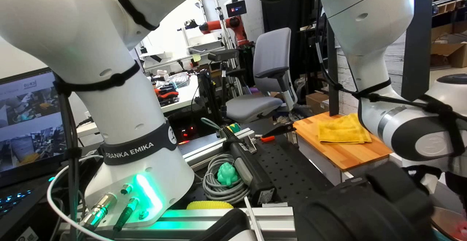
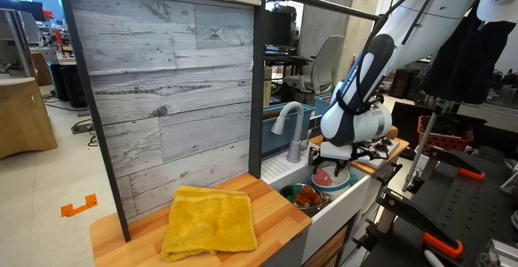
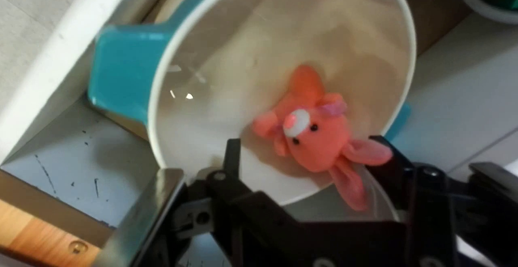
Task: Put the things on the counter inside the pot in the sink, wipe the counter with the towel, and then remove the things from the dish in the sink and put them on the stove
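Observation:
A pink plush bunny [image 3: 317, 137] lies in a white dish with teal handles [image 3: 202, 117] in the sink. In an exterior view the bunny [image 2: 322, 177] and the dish [image 2: 344, 188] show below the gripper [image 2: 327, 165]. In the wrist view my gripper [image 3: 306, 141] is open, its fingers wide apart on either side of the bunny. A gap shows at the left finger; one ear overlaps the right finger. A metal pot [image 2: 284, 191] beside the dish holds green and orange things [image 2: 307, 196]. The folded yellow towel [image 2: 212, 222] lies on the wooden counter [image 2: 279, 214].
The grey faucet [image 2: 297, 133] stands behind the sink, whose white front wall [image 2: 344, 208] rises beside the pot and dish. The stove [image 2: 382, 151] is beyond the dish, partly hidden by the arm. A tall wood-patterned panel [image 2: 170, 81] stands behind the counter. Black clamps [image 2: 417, 214] are on one side of the sink.

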